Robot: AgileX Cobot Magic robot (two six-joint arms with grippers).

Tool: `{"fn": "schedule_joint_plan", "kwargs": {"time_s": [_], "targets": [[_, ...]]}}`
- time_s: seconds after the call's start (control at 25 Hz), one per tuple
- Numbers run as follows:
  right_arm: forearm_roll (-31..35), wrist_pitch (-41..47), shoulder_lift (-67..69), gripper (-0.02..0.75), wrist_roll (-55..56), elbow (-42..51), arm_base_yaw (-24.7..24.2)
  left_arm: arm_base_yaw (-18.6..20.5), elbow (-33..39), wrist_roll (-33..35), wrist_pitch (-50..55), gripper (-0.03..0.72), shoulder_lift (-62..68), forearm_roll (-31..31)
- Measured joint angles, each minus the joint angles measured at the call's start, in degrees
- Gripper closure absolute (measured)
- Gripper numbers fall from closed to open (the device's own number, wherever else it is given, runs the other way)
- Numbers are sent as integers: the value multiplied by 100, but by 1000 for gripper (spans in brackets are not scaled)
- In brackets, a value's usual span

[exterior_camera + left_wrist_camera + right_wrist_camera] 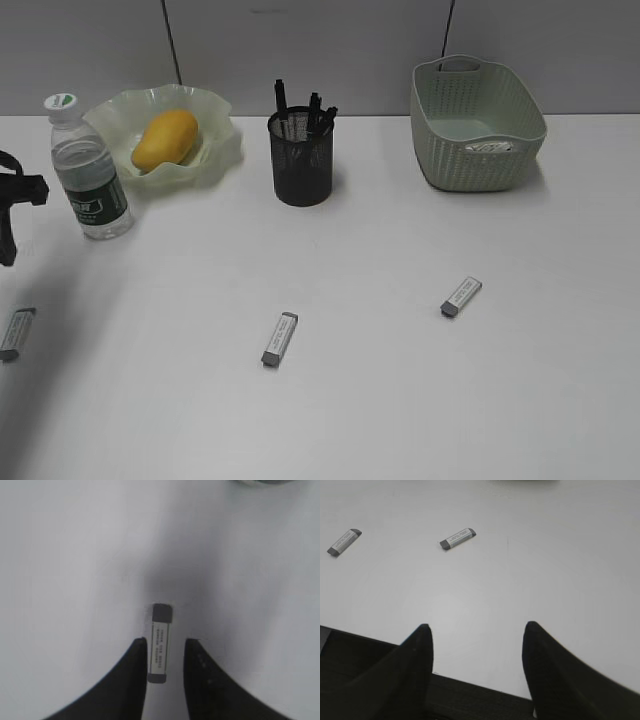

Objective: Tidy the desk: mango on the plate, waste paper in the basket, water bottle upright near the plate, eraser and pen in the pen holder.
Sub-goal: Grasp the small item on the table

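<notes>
A grey-ended white eraser (160,642) lies flat on the desk (400,400) below my left gripper (167,641). That gripper is open, its fingers still well above the eraser. The same eraser (17,332) shows at the exterior view's left edge. Two more erasers (280,338) (461,296) lie mid-desk. The mango (165,138) rests on the plate (228,140), and the water bottle (90,170) stands upright beside it. Pens (300,105) stick out of the pen holder (301,165). Waste paper (490,147) lies in the basket (470,170). My right gripper (477,627) is open and empty.
The right gripper hangs over the desk's near edge (480,687), with two erasers (344,542) (457,538) far ahead of it. A grey partition wall (330,50) runs behind the desk.
</notes>
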Motion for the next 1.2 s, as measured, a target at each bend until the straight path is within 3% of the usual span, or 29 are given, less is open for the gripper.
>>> {"fn": "schedule_joint_plan", "kwargs": {"time_s": [0.28,0.4,0.76,1.2], "targets": [[0,-6,0,282,0,0,0,0,29,49,146,337,525,-25],[-4,-6,0,282,0,0,0,0,29,100,82,312,698,-45],[-4,-6,0,282,0,0,0,-35,29,164,-91,312,1166,-57],[-4,-66,0,282,5,0,0,-35,53,254,-152,383,1324,-46]]}}
